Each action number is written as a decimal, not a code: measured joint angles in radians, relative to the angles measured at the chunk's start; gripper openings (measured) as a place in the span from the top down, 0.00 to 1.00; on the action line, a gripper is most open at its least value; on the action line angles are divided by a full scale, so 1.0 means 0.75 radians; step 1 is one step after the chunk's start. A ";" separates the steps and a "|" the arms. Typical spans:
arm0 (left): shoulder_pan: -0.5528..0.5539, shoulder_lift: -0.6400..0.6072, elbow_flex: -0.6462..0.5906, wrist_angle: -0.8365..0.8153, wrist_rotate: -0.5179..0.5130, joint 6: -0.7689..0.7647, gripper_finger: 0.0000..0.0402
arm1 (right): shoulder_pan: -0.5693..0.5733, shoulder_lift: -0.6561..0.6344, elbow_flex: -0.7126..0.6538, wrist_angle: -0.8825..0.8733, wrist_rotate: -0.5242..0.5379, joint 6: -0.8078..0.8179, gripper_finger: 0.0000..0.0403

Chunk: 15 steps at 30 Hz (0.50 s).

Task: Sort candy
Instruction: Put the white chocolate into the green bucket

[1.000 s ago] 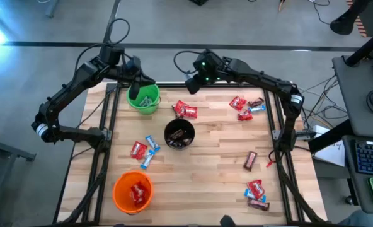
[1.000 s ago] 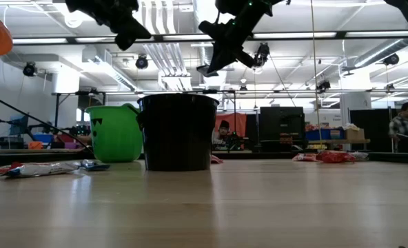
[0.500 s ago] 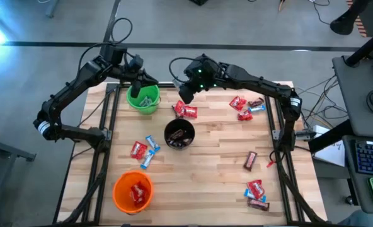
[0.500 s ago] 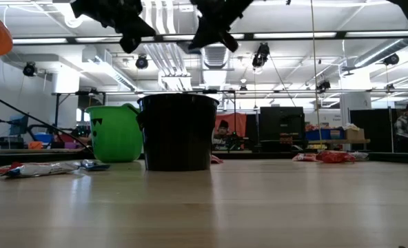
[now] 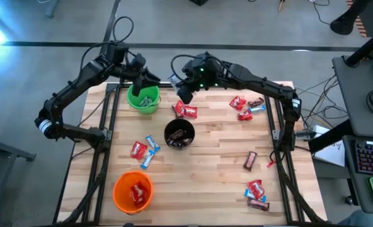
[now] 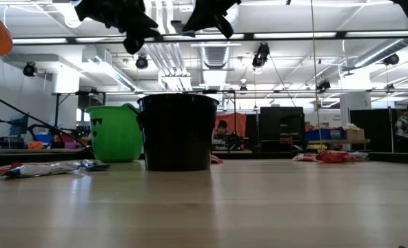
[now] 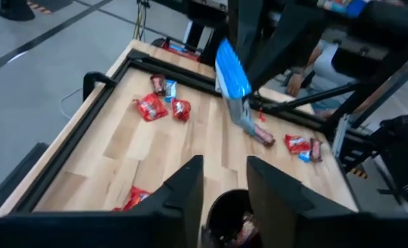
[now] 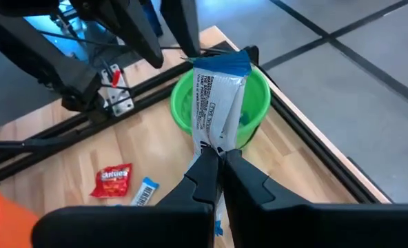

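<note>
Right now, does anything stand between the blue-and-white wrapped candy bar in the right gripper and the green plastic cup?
Yes, partly. The right gripper holds the blue-and-white wrapped candy bar just short of the green plastic cup, but the left gripper hovers open above the cup's near rim, close to the bar's path.

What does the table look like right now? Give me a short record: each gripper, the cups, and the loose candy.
left gripper: open, above the green cup, holding nothing
right gripper: shut on a blue-and-white candy bar, close to the left gripper
green cup: far left corner, some candy inside
black cup: mid-table, dark candy inside
orange cup: near left, red candy inside
loose candy: red pair by the black cup; others scattered left and right
</note>
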 joint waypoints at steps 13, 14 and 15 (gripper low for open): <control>-0.011 0.000 0.000 0.092 0.155 -0.100 0.61 | 0.021 0.001 -0.003 0.159 -0.058 -0.004 0.98; -0.012 0.000 0.000 0.096 0.159 -0.103 0.61 | 0.021 0.001 -0.004 0.171 -0.058 -0.004 0.98; -0.014 0.000 0.000 0.102 0.167 -0.110 0.61 | 0.021 0.001 -0.004 0.172 -0.059 -0.004 0.98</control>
